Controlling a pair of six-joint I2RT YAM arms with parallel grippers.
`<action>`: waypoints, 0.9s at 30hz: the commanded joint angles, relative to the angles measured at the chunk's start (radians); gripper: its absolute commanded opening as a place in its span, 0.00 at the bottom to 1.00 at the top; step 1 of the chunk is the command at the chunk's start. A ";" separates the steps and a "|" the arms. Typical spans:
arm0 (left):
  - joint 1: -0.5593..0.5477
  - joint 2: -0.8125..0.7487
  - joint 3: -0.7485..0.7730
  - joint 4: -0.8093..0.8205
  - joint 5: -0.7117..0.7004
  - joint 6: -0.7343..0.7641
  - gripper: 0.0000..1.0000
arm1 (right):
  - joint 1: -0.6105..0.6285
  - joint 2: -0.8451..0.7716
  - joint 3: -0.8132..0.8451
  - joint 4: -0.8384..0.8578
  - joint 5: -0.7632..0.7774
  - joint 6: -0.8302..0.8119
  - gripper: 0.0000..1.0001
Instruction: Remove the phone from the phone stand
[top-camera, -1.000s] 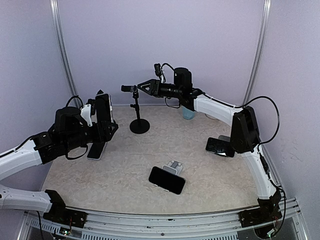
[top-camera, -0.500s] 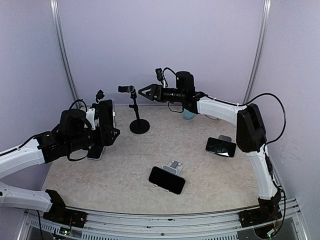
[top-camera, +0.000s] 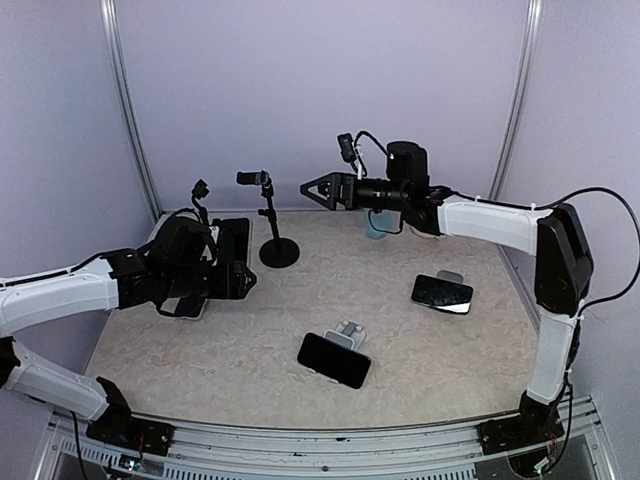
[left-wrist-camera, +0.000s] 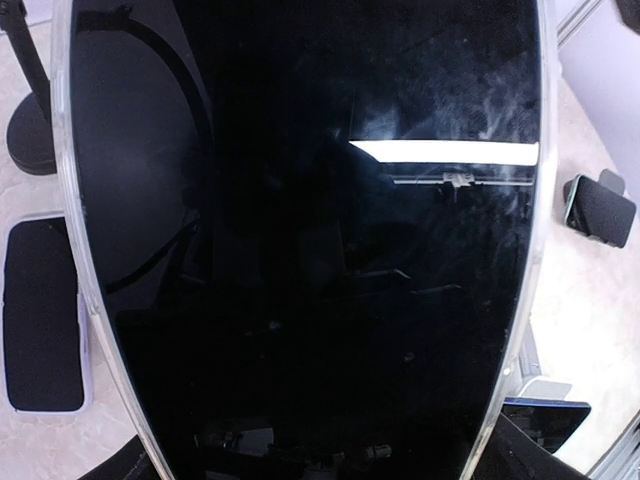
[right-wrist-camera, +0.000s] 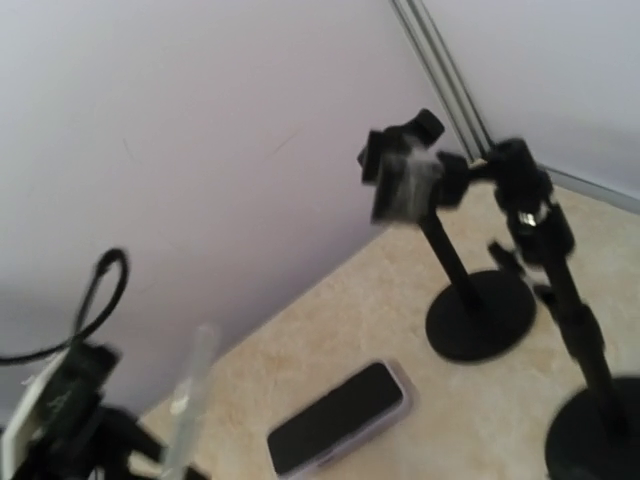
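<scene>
Where it is clamped across its width near one end by the left gripper (top-camera: 226, 274), the phone (left-wrist-camera: 300, 240) is held off the table, and its dark screen fills the left wrist view. It is kept apart from the left stand (top-camera: 200, 189), whose black head shows just behind the arm. It is also kept apart from the middle stand (top-camera: 271, 215) to its right.

The right gripper (top-camera: 306, 187) is held in the air to the right of the middle stand's head, and nothing is gripped in it. How far its jaws are parted cannot be told, since its fingers are not seen in its own wrist view.

The table (top-camera: 240, 360) is covered in a mottled beige surface. A cased phone (top-camera: 190, 305) is laid flat on it under the left arm. A propped phone (top-camera: 335, 360) is seen near the front, and a right phone (top-camera: 442, 292) towards the right. A pale cup (top-camera: 378, 228) is set by the back wall.

The space is enclosed by plain lilac walls (top-camera: 250, 80), with metal poles (top-camera: 125, 100) in the back corners. A metal rail (top-camera: 330, 440) is run along the near edge.
</scene>
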 joint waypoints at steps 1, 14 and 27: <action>-0.017 0.093 0.082 -0.004 -0.022 -0.012 0.47 | -0.017 -0.136 -0.152 0.032 0.035 -0.059 1.00; -0.020 0.409 0.199 -0.003 -0.019 -0.015 0.48 | -0.021 -0.403 -0.553 0.094 0.090 -0.083 1.00; -0.009 0.598 0.265 -0.006 -0.025 -0.062 0.55 | -0.021 -0.460 -0.641 0.083 0.106 -0.089 1.00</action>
